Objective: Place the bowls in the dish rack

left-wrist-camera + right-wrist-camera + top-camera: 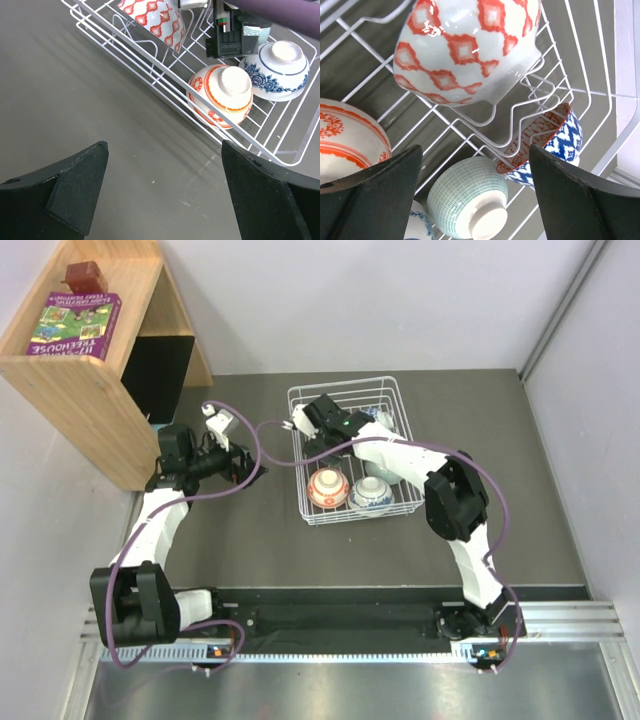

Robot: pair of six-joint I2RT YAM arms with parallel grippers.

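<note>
The white wire dish rack (341, 386) holds all five bowls. In the right wrist view the red-and-white patterned bowl (465, 45) leans on the prongs, with the pale green bowl (470, 200) and a blue-and-white bowl (560, 142) lying below it. The orange-red bowl (328, 487) and the second blue-and-white bowl (371, 495) sit upside down at the rack's near end. My right gripper (308, 422) hovers open and empty over the rack's middle. My left gripper (256, 462) is open and empty above bare table left of the rack (165, 195).
A wooden shelf unit (95, 360) with a purple book (75, 325) stands at the far left. Purple cables (275, 445) loop between the arms near the rack's left side. The rack's left wall (150, 65) runs close to the left gripper.
</note>
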